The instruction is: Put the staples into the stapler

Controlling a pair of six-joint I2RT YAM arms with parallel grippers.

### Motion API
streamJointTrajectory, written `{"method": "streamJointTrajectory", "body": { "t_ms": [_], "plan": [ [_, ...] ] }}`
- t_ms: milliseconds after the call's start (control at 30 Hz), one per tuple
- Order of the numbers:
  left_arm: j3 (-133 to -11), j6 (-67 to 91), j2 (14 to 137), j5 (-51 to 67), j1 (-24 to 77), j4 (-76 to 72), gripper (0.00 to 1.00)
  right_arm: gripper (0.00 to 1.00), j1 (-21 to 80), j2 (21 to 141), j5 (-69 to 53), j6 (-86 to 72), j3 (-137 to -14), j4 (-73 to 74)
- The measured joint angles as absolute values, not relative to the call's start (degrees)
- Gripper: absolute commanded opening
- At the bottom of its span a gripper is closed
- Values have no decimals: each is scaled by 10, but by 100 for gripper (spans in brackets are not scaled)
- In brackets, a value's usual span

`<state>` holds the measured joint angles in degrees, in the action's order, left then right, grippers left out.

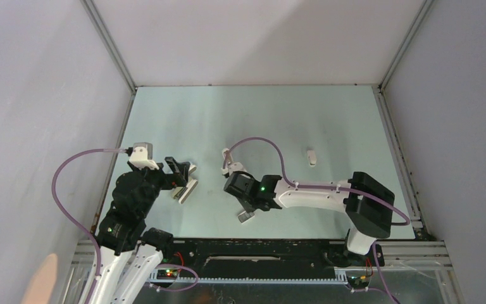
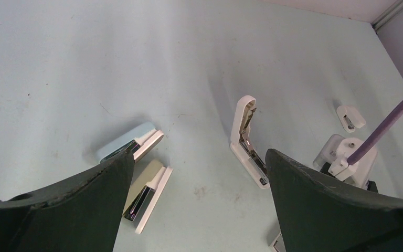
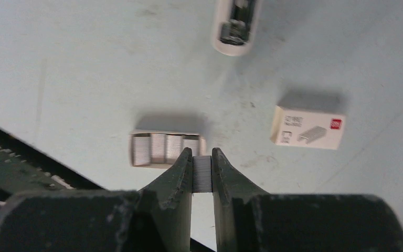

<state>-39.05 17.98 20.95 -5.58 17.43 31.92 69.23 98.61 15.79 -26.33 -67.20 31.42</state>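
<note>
Only print on show: small white box (image 3: pixel 308 127) with a red mark at one corner and grey line drawings, lettering too small to read; flat on the worktop (image 1: pixel 259 114), right of the fingertips in the right wrist view. Stapler (image 2: pixel 246 139) hinged open into a wide V, lying near mid-worktop a little left of centre. Long axis roughly near-to-far in the top view. One arm points away from the left wrist camera, the other runs toward the lower right of that view, dark metal channel showing along the inside. Touched by nothing; sits between the two grippers, just past the right wrist on its far side. Staples (image 3: pixel 202 176) pinched between the pads of the right gripper (image 3: pixel 202 157), jaws nearly closed on the thin grey block. Block stands on edge, long axis along the fingers, close to the worktop's near edge. Just beside the fingertips, an open tray (image 3: pixel 165 148) with more grey strips. Left gripper (image 2: pixel 199 157) spread wide, holding nothing, hovering over two bars (image 2: pixel 149 191) toward the left edge. White stub (image 2: pixel 350 116) well off to the right of the stapler.
</note>
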Motion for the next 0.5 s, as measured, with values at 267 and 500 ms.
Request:
{"method": "streamJointTrajectory", "body": {
  "t_ms": [267, 500],
  "plan": [
    [-390, 180, 209, -56, 174, 319, 98, 9, 665, 948, 209, -310, -567, 281],
    [-390, 180, 210, -55, 173, 319, 98, 18, 657, 927, 220, -347, -490, 242]
  ]
}}
